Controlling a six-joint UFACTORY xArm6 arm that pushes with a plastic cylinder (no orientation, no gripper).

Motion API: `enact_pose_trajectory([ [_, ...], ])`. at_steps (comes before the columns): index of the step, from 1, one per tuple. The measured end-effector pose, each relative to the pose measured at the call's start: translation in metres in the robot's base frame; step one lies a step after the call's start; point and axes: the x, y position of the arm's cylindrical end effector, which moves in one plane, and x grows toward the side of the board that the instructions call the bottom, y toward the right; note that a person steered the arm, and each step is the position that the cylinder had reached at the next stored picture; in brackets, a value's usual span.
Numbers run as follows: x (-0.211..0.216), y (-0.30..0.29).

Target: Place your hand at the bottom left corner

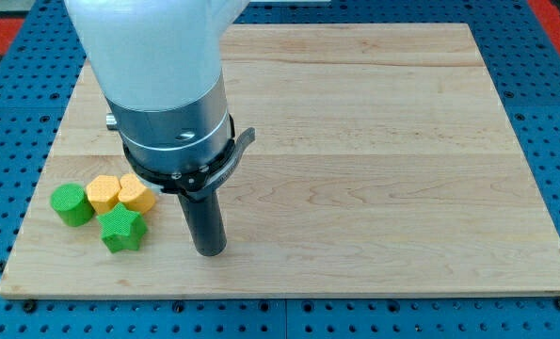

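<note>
My tip (pixel 210 250) rests on the wooden board (pixel 374 141) in the lower left part of the view. Several blocks lie just to its left. A green star block (pixel 122 229) is closest, a short gap left of the tip. A yellow heart block (pixel 136 193) and a yellow hexagon block (pixel 102 194) sit above it, side by side. A green round block (pixel 70 204) is furthest left. The tip touches none of them. The board's bottom left corner (pixel 7 287) lies further left and lower.
The arm's large white and grey body (pixel 167 85) covers the upper left of the board. A blue pegboard surface (pixel 543 311) surrounds the board on all sides.
</note>
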Motion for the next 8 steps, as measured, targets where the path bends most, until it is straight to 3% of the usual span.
enact_pose_trajectory([
  [3, 0.001, 0.003],
  [6, 0.049, -0.007],
  [8, 0.049, -0.019],
])
